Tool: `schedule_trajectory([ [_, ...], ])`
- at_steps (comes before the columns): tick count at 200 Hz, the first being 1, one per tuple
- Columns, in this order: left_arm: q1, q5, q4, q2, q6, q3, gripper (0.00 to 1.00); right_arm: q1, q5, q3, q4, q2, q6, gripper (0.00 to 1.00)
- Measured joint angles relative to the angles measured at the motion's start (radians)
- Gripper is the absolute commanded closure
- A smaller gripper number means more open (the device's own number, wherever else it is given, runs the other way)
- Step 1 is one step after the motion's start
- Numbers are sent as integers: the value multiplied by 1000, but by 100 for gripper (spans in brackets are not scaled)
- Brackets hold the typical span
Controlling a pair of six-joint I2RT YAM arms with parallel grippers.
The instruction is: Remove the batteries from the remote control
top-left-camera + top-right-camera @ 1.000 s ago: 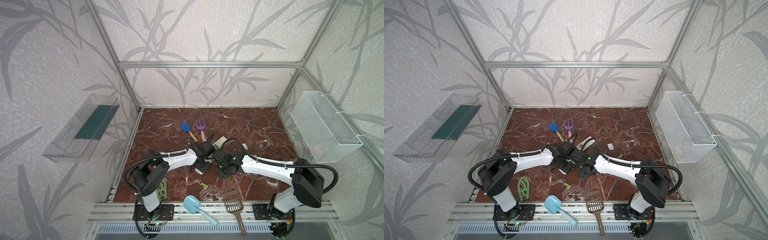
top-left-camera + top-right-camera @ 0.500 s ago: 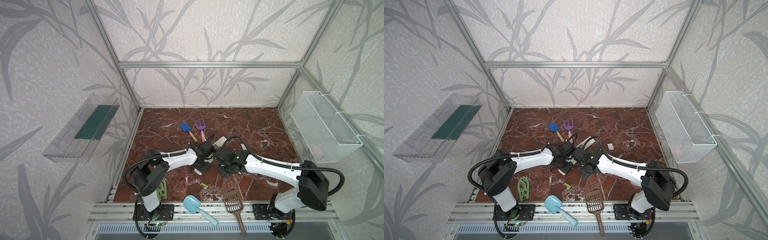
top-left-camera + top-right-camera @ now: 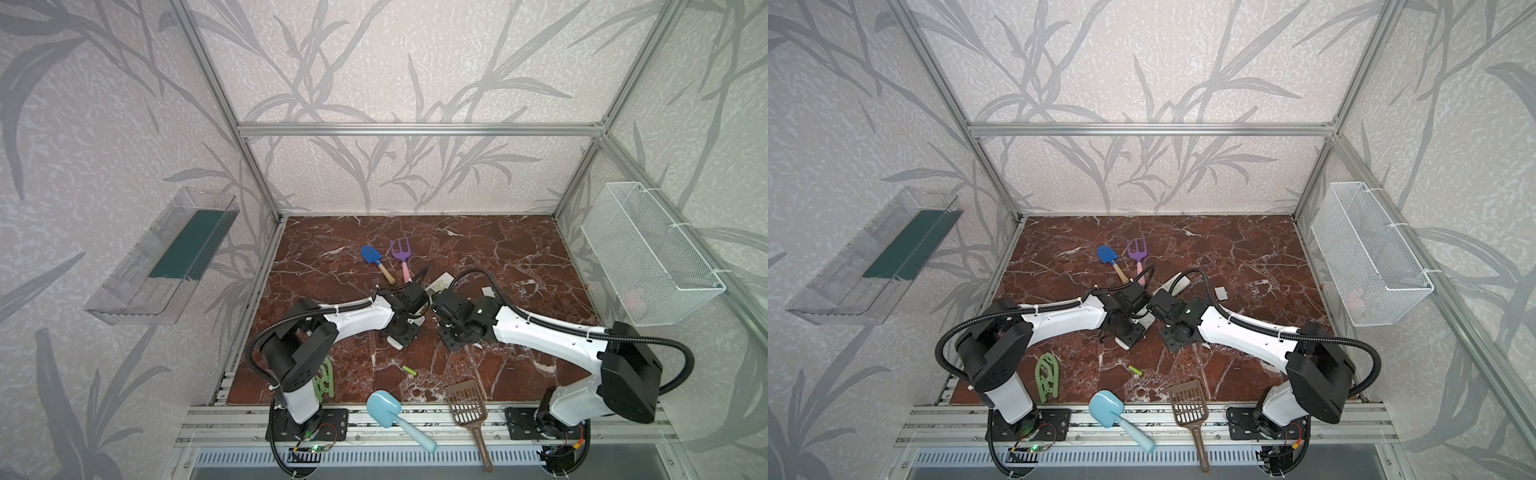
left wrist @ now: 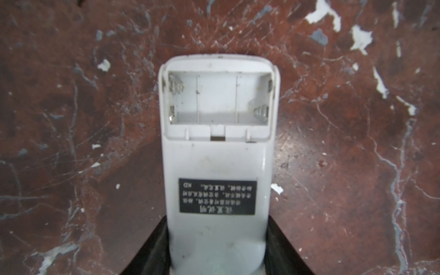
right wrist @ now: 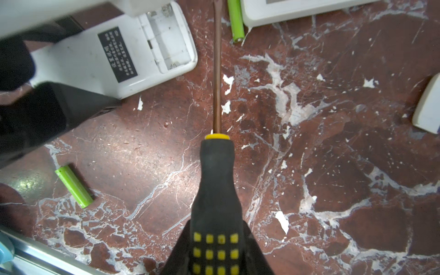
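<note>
L gripper (image 4: 217, 240) clamped on the remote (image 4: 217, 152) by its long sides, back up. Bay (image 4: 217, 97) is open & empty. R gripper (image 5: 215, 252) clenched on the screwdriver (image 5: 215, 181) handle, shaft beside the remote. Batteries (image 5: 73, 185) lie out on the table (image 3: 519, 249): one cell (image 3: 409, 371) near the front edge, other cell (image 5: 235, 20) just beside a 2nd white unit (image 5: 297, 7). Prob. light, stiff, smooth, apt to roll, so pinch across mid-length. This remote looks unloaded.
</note>
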Motion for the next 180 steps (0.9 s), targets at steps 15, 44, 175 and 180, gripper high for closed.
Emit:
schedule_trajectory([
  [15,14,-10,3,0,-1,0,52,-13,-1,-27,10,-27,0,100],
  [44,52,-27,10,3,-4,0,50,-54,-9,-106,28,-94,5,100],
  [175,233,-97,21,58,-46,56,30,-291,-9,-380,230,-257,90,100],
  [180,233,-100,20,60,-48,58,29,-294,-11,-385,247,-248,93,100],
])
